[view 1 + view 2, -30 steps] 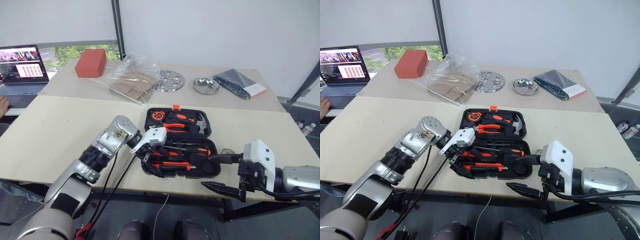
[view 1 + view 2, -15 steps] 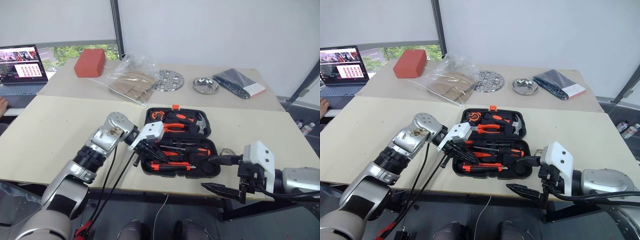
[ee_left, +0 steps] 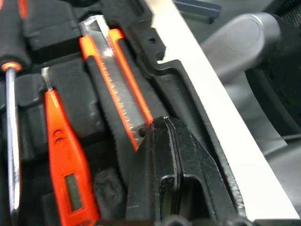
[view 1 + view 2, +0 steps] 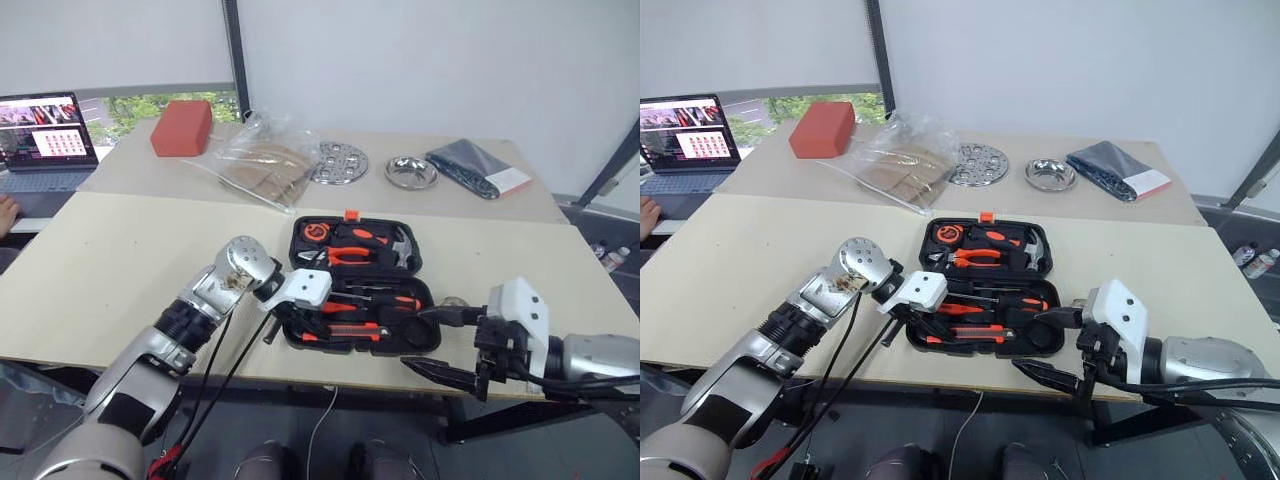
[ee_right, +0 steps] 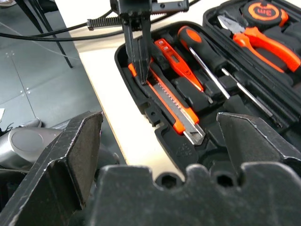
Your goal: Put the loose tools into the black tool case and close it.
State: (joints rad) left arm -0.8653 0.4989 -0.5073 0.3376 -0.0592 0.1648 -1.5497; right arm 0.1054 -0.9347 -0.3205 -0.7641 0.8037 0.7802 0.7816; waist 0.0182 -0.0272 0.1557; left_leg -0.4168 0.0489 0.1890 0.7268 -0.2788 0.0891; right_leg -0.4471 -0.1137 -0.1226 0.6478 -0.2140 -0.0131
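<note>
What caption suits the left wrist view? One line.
Shut left gripper presses on the utility knife in the black tool case, beside the tester screwdriver.

case [image 4: 992, 345]: I see black, with a small orange latch
utility knife [image 3: 120, 96]: I see orange and black, with a silver blade
tester screwdriver [image 3: 66, 157]: I read it as bright orange
pliers [image 4: 352, 256]: orange handles
block [image 4: 182, 127]: red
table [image 4: 110, 260]: pale beige
left gripper [image 5: 140, 77]: black fingers

The left gripper [image 5: 140, 70], fingers pressed together, is blocking the near-left end of the black tool case [image 4: 420, 342], its tips sitting at the utility knife [image 5: 170, 106]. The right gripper [image 4: 432, 340] is hanging spread just off the case's right corner, leaving the open lid half [image 4: 405, 268] unobstructed from above.
</note>
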